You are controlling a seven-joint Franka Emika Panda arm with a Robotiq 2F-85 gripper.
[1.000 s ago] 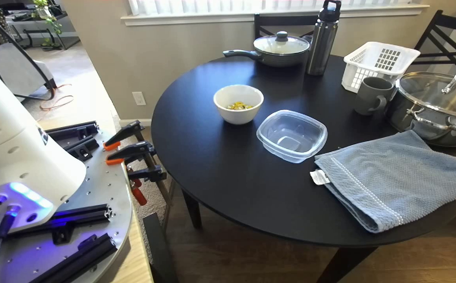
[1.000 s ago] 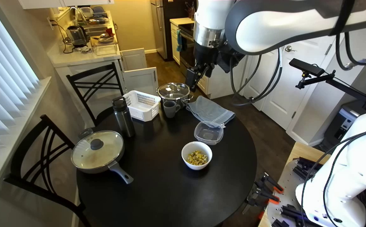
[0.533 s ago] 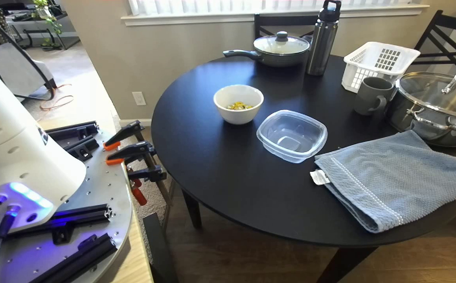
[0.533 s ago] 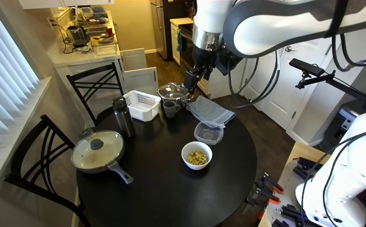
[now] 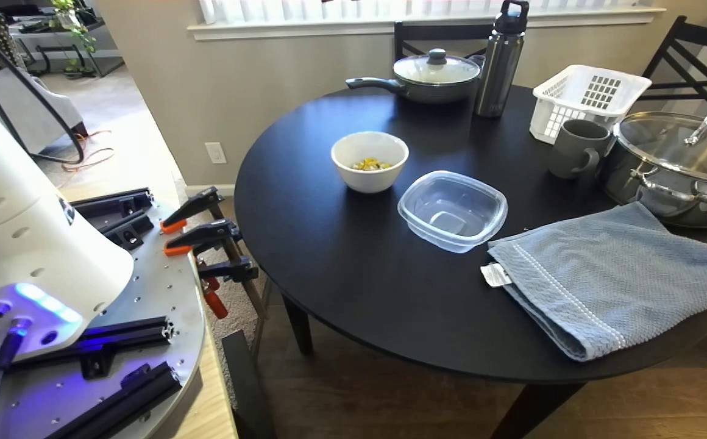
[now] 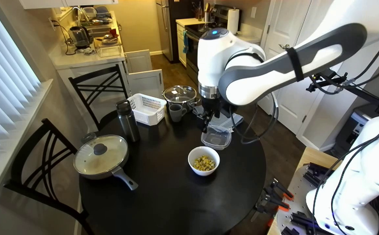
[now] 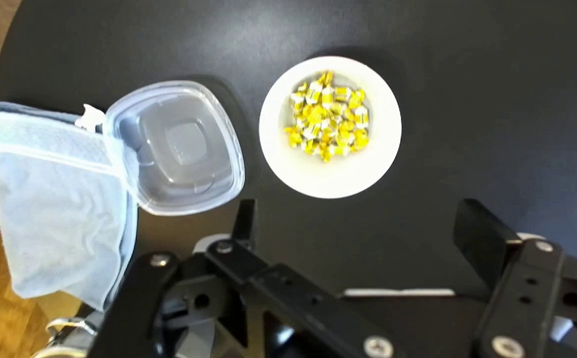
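Note:
My gripper stands wide open above the dark round table, with nothing between its fingers. Beyond the fingertips in the wrist view lies a white bowl holding several yellow-and-white wrapped pieces. A clear square plastic container sits left of the bowl there, close to the left fingertip in the picture. The container's edge overlaps a folded blue-grey towel. In an exterior view the gripper hangs in front of the towel, near the container; its exact height cannot be told.
On the table also stand a lidded frying pan, a tall steel bottle, a white basket, a grey mug and a lidded steel pot. Chairs stand by the window side.
The arm has come down, bringing the gripper from beside the pot to lower over the table, near the container and towel. The objects on the table have stayed put.

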